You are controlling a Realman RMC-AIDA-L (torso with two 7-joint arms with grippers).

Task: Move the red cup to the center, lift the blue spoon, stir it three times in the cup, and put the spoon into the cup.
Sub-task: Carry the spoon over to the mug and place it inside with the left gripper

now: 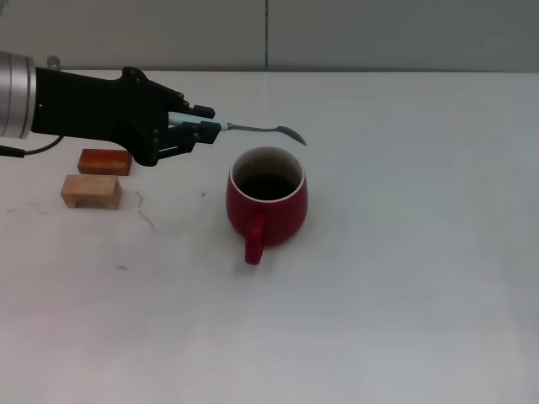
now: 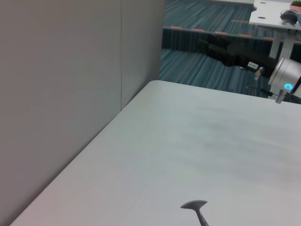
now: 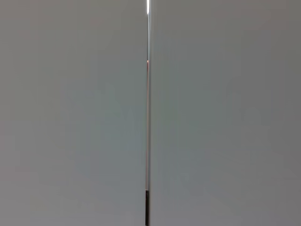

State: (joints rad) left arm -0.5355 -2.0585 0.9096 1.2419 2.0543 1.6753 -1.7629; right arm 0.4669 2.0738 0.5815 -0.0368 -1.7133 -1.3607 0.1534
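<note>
The red cup (image 1: 267, 198) stands upright on the white tabletop near the middle, its handle toward the front. My left gripper (image 1: 205, 128) is shut on the blue spoon (image 1: 268, 130) by its pale blue handle and holds it roughly level in the air. The grey bowl of the spoon hangs just behind and above the cup's far rim. The bowl also shows in the left wrist view (image 2: 194, 205) over the bare table. My right gripper is out of the head view; its wrist view shows only a grey wall panel.
An orange-red block (image 1: 104, 162) and a tan wooden block (image 1: 91, 191) lie on the table to the left of the cup, under my left arm. A grey wall (image 1: 269, 34) runs along the table's far edge.
</note>
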